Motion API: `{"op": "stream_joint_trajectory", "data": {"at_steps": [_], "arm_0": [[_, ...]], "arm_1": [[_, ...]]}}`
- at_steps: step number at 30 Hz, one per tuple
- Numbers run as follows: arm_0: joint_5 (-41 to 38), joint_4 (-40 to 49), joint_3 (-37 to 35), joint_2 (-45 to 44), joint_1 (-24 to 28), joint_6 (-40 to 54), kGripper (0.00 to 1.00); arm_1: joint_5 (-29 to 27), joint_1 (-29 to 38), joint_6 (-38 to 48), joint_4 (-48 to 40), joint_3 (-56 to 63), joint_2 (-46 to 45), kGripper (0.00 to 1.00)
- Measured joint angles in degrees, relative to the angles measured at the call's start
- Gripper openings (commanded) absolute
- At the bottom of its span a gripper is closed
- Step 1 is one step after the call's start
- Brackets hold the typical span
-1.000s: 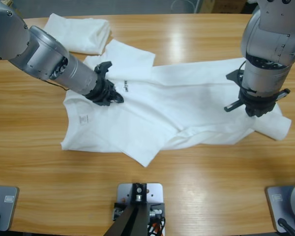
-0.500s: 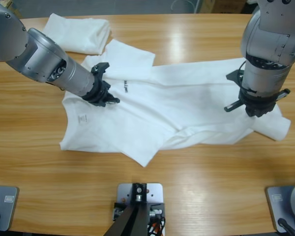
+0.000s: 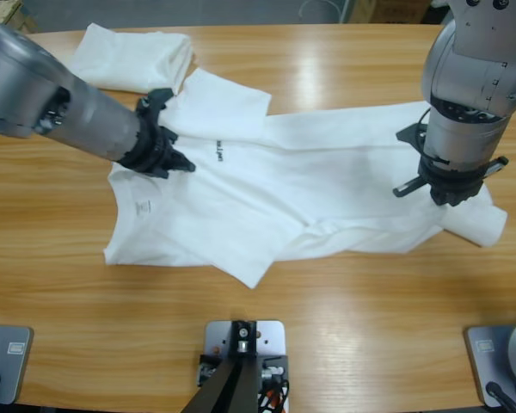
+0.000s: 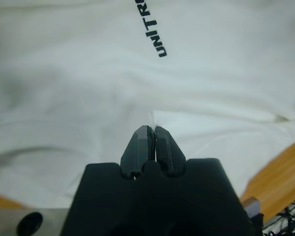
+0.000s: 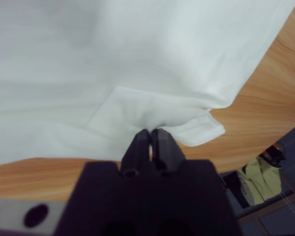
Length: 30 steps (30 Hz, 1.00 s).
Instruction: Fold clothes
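A white T-shirt (image 3: pixel 327 185) lies spread and rumpled across the table's middle, with a small dark chest print (image 3: pixel 217 153) and a grey neck label (image 3: pixel 144 207). My left gripper (image 3: pixel 186 164) comes in from the left, just left of the print. In the left wrist view its jaws (image 4: pixel 151 129) are shut on a small fold of the shirt (image 4: pixel 88 73) below the print (image 4: pixel 152 29). My right gripper (image 3: pixel 451 196) stands over the shirt's right end, shut on a puckered bit of cloth (image 5: pixel 152 110) by a folded corner (image 5: pixel 201 129).
A second white T-shirt (image 3: pixel 138 56) lies folded at the table's far left corner. Bare wood (image 3: pixel 344 318) runs along the front edge and to the right of the spread shirt.
My left gripper has drawn back to the left and slightly away, and the shirt's left half has shifted a little left with it. The right gripper has stayed put.
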Motion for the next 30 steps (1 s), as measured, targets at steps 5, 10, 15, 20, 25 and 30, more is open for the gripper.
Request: {"op": "stream_joint_trajectory", "data": {"at_steps": [5, 10, 15, 20, 25, 30], "arm_0": [[1.31, 3.23, 2.79, -3.44, -0.16, -3.01, 0.0], [3.52, 4.9, 5.78, -4.94, -0.21, -4.78, 0.0], [4.96, 4.96, 5.88, -5.05, -0.21, -4.81, 0.0], [7.04, 6.44, 5.88, -5.07, -0.21, -4.87, 0.0], [9.2, 7.8, 5.88, -5.73, 0.07, -4.99, 0.0], [9.88, 8.34, 5.84, -6.0, 0.52, -5.05, 0.0]], "arm_1": [[-0.19, 0.0, 0.38, -0.14, 0.18, -0.24, 0.0], [-1.44, 0.0, 0.83, -0.25, 0.33, -1.03, 0.0], [-1.98, 0.01, 0.92, -0.39, 0.42, -1.17, 0.0], [-3.71, 0.19, 0.47, -1.64, 0.39, -1.67, 0.0], [-4.02, 0.5, -0.57, -4.69, 0.38, -4.03, 0.0], [-1.98, 0.58, -1.05, -6.69, 0.34, -6.99, 0.0]]}}
